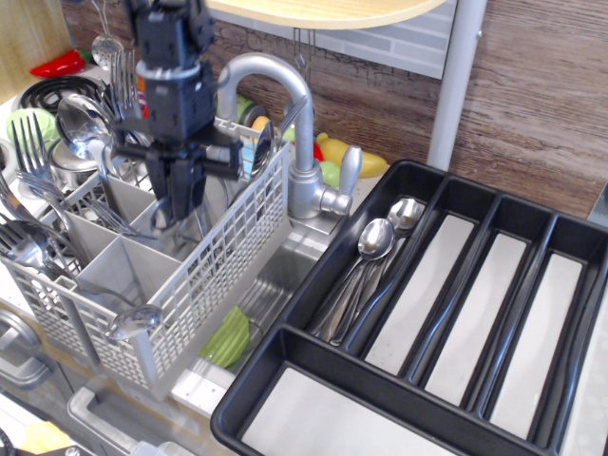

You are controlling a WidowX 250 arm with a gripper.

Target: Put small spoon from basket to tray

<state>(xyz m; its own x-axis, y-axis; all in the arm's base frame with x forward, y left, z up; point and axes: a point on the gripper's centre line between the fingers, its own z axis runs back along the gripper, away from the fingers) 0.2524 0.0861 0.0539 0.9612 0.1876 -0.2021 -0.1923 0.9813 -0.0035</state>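
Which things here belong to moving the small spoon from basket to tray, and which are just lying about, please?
Job: light grey lattice plastic cutlery basket; large black plastic cutlery tray; black robot gripper over the basket; the small spoon itself is not clearly made out.
Lying about: curved steel tap; silver metal forks; two silver spoons in the tray.

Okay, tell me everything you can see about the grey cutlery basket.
The basket is light grey plastic with lattice-grid walls and square compartments split by solid dividers. It sits upright left of the black tray, in front of the faucet. Forks and large spoons stand in its left compartments. The gripper reaches down into a middle compartment.
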